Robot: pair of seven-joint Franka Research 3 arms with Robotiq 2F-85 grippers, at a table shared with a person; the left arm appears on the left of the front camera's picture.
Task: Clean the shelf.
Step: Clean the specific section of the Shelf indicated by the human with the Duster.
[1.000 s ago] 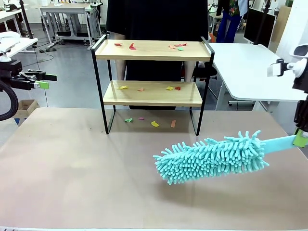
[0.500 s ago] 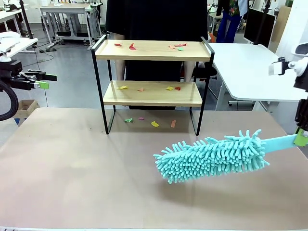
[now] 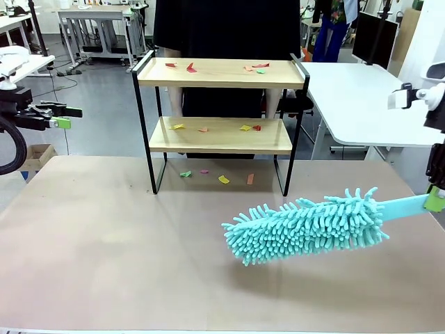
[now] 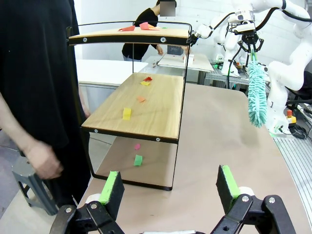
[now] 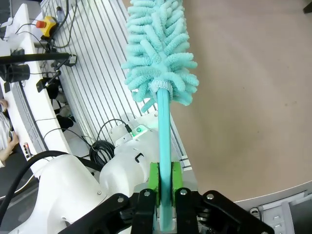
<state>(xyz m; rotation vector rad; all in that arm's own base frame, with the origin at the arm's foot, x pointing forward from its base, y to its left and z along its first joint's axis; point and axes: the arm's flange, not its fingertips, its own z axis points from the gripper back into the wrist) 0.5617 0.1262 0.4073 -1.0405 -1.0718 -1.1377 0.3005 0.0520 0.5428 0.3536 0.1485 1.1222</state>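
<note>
The shelf (image 3: 221, 73) stands at the table's far middle, a two-tier wooden rack in a black frame; the left wrist view has it (image 4: 146, 105) seen end-on. Small coloured paper scraps (image 3: 190, 67) lie on both boards and on the table beneath. My right gripper (image 3: 435, 200) at the right edge is shut on the handle of a turquoise fluffy duster (image 3: 306, 226), whose head hangs above the table, right of centre and in front of the shelf. In the right wrist view the handle (image 5: 164, 146) runs between the pads. My left gripper (image 3: 64, 117) hovers open off the table's far left.
A person in black (image 3: 226, 28) stands behind the shelf, one hand (image 4: 44, 161) hanging near its end. A white table (image 3: 361, 97) stands to the right rear. Scraps (image 3: 224, 179) lie on the brown tabletop (image 3: 125, 257) under the shelf.
</note>
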